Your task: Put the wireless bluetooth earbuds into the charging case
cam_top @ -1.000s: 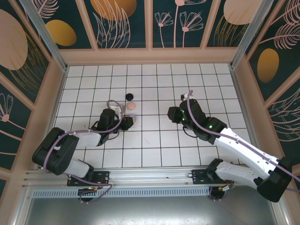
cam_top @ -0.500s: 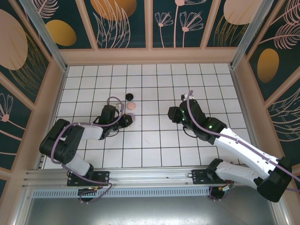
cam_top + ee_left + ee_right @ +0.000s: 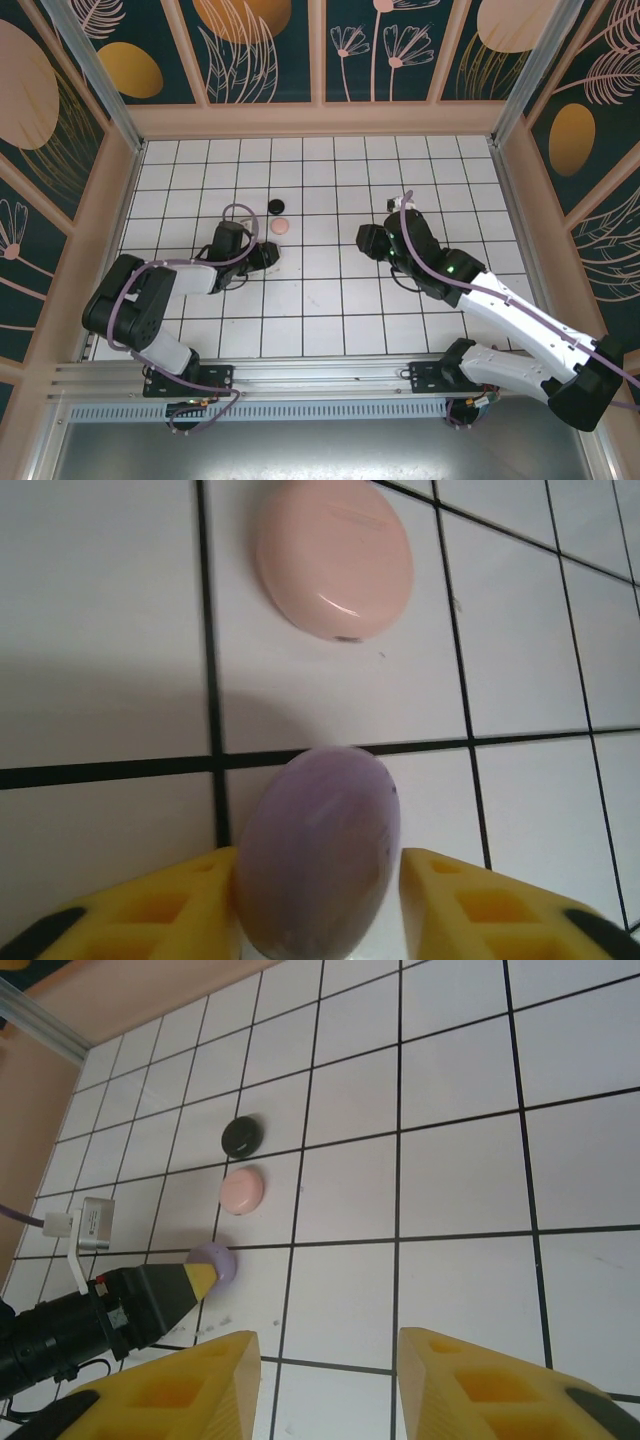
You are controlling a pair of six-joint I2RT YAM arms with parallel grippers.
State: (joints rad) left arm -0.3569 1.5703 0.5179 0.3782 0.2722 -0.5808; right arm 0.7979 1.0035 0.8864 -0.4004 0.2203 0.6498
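Fingers of the left gripper stand partly open on either side of the lavender case. One yellow finger lies close against the case's side, and a narrow gap shows between the case and the other, so it is flanked rather than pinched. The case is closed and rests on the white tiled desk, across a black grout line. Just beyond it, apart from it, lies the pink case, also closed. The black case sits a little farther out along the same slanted row. From above, the left gripper is low at the lavender case, left of the desk's middle. The right gripper hangs well apart to the right. Its yellow fingers are spread and have hold of nothing.
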